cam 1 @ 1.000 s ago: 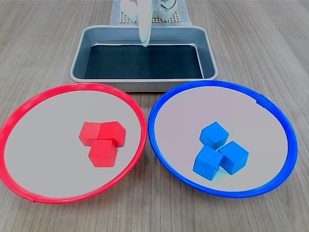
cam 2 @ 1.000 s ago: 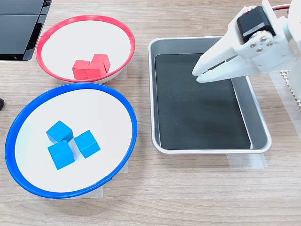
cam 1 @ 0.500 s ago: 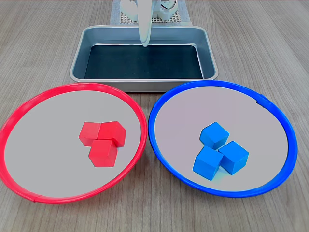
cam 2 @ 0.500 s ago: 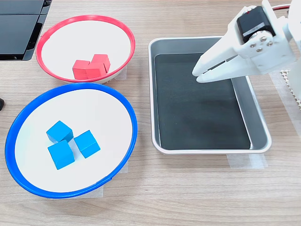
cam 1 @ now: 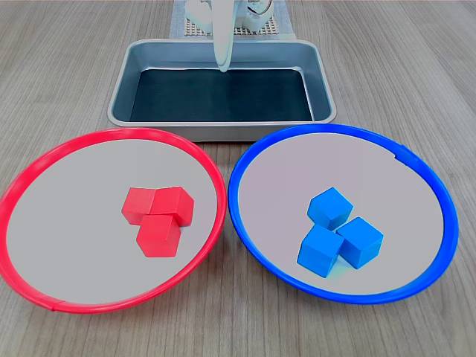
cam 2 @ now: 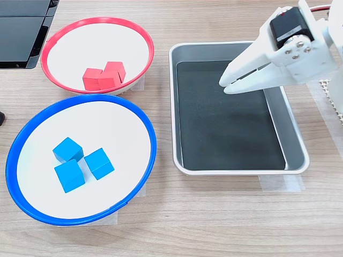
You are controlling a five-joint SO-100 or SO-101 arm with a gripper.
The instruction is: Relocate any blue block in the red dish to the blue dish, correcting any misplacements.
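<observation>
Three blue blocks [cam 1: 338,230], corners askew, fill the blue dish [cam 1: 245,216]; tool [cam 2: 224,84] seemingly closed.

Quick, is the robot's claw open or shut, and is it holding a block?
Claw: shut, holding nothing, up over the metal tray.
</observation>
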